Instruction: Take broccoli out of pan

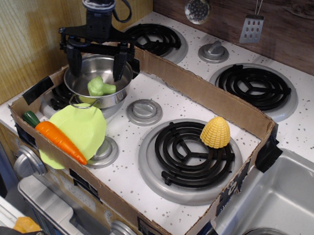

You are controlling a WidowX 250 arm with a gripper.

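The pale green broccoli [99,86] lies inside the shiny steel pan [78,83] at the left of the toy stove, on the front left burner. The pan's thin wire handle [83,106] points toward the front. My black gripper [95,68] hangs open just above the pan's back part, one finger on the left [73,63] and one on the right [119,65]. It holds nothing. The broccoli sits a little in front of and below the fingertips.
A lime-green plate [78,130] with an orange carrot [58,138] lies in front of the pan. A yellow corn piece [215,132] sits on the front right burner [188,153]. A cardboard wall [204,92] borders the area. A sink [290,208] is at right.
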